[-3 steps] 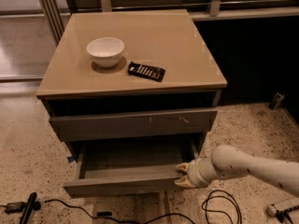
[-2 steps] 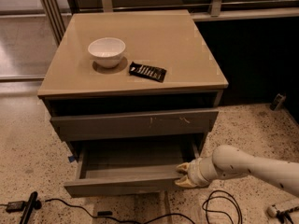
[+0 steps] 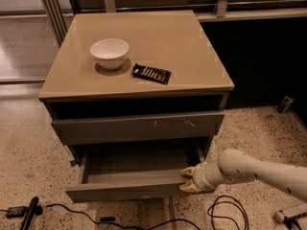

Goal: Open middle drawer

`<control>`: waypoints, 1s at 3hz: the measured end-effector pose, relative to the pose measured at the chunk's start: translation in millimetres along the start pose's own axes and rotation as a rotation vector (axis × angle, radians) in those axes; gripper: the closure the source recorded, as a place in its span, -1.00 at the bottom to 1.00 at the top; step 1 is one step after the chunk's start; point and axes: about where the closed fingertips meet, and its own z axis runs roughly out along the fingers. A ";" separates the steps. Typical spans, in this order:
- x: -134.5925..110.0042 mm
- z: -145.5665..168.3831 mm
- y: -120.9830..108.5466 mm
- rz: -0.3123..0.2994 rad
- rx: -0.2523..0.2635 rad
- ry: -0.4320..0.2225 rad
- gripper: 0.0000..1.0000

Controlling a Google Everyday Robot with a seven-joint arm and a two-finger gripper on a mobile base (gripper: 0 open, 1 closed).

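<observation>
The middle drawer (image 3: 129, 188) is pulled out of the tan-topped cabinet (image 3: 144, 87), and its grey box interior shows. Its plain dark grey front faces me, low in the view. Above it is the larger grey front with pale scratch marks (image 3: 139, 127), which is closed. My gripper (image 3: 188, 179) is at the right end of the open drawer's front. One tan fingertip (image 3: 187, 171) is inside the drawer and the other is outside the front panel, and the gripper is opening. My white arm (image 3: 254, 169) reaches in from the right.
A white bowl (image 3: 110, 52) and a black flat packet (image 3: 151, 73) lie on the cabinet top. Black cables (image 3: 225, 212) and a dark tool (image 3: 29, 212) lie on the speckled floor in front. A metal railing and a dark wall stand behind.
</observation>
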 end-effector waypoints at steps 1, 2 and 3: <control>0.0 0.0 0.0 0.000 0.000 0.000 -0.46; 0.0 0.1 0.0 0.000 0.000 0.000 -0.92; 0.0 0.1 0.0 0.000 0.000 0.000 -1.00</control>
